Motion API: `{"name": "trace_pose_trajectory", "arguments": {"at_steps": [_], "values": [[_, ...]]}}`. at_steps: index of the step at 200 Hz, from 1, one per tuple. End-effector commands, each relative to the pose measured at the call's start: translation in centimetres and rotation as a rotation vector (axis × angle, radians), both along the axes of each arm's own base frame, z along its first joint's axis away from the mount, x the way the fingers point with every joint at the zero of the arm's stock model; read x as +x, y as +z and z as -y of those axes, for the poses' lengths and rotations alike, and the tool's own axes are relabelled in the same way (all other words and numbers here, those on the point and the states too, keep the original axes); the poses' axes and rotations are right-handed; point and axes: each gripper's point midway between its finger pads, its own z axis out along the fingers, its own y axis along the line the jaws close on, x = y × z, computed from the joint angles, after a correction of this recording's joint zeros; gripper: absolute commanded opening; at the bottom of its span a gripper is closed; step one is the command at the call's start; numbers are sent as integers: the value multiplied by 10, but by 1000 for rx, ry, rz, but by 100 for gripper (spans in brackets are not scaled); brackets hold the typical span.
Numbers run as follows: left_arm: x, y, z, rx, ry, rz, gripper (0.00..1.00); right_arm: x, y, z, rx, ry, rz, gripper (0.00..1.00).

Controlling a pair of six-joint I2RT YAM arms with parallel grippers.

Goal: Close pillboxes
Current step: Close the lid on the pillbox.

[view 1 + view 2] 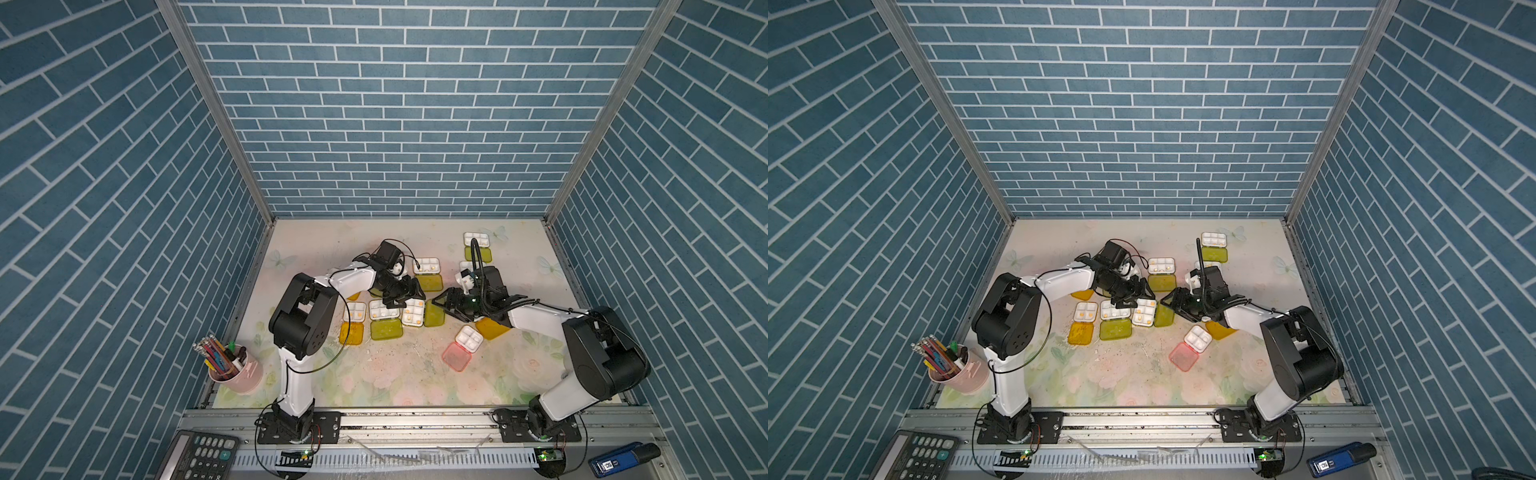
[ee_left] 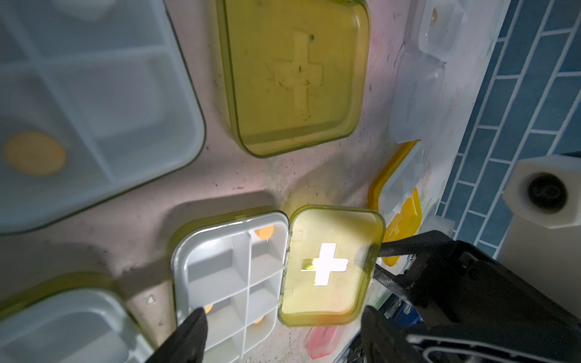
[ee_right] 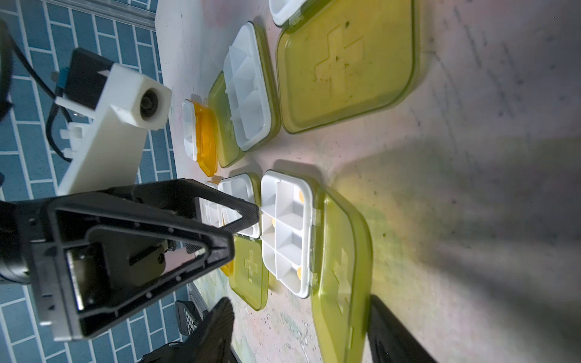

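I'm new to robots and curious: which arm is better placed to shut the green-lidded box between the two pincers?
Right, probably: the right pincer sits around the free edge of the green lid, while the left pincer hangs open over the white tray.

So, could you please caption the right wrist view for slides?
Right claw straddles open pillbox's tilted lime lid, left claw nearby.

I see pillboxes [image 1: 422,265] with white trays: a lime green lid [image 1: 386,330] here, an amber lid [image 1: 351,333] there, one pink lid [image 1: 456,356]. My table [image 1: 395,374] wears a pale floral print with butterflies [image 1: 549,266]. The walls [image 1: 395,104] are blue brick, white joints. The cup [image 1: 245,376] is pink.
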Motion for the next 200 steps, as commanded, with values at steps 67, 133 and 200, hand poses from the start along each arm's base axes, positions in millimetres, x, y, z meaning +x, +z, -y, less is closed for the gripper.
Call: {"name": "trace_pose_trajectory", "arguments": {"at_steps": [67,133,200], "values": [[37,49,-41,-60,114,106,79,13,29,-18,45,32,20,66],[40,57,-45,-87,131,114,79,12,23,-45,40,93,4,66],[44,64,-52,-93,157,130,79,16,17,-62,13,124,4,66]]}}
